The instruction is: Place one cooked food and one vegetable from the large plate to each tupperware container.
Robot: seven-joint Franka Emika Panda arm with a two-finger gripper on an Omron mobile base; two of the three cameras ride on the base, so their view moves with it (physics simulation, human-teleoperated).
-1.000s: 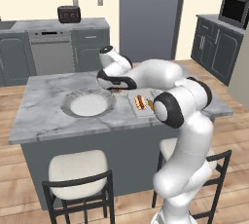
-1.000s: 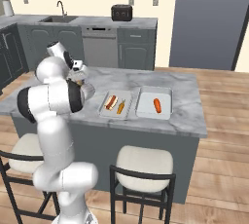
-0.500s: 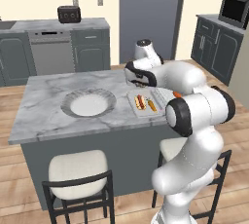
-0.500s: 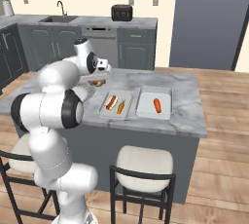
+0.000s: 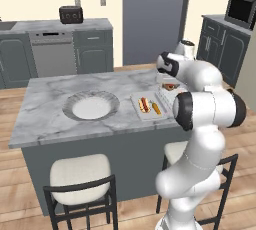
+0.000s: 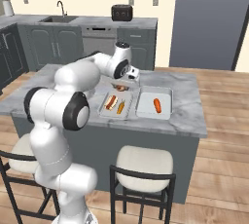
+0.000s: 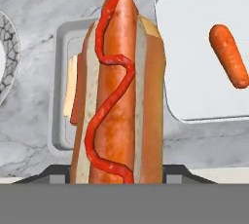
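Gleaming sauce-squiggled hot dog [image 7: 119, 96], soft bun

A grey-veined marble tabletop [image 5: 45, 104] is seen capping a dark grey island in the middle of the kitchen. Two dark-framed stools with cream cushions [image 6: 143, 162] are tucked against its near side. Warm wooden floorboards [image 6: 223, 135] are spread all around. Along the far wall, dark grey cabinets [image 5: 92, 54] are lined up under a pale counter, and a steel dishwasher [image 5: 52, 51] is set between them. A black toaster [image 5: 71, 14] is parked on that counter. A sink with a curved tap [image 6: 61, 9] is spotted at the far left. The walls are painted cream, and a tall grey door is set in them. A microwave [image 5: 242, 9] is mounted off to the right.
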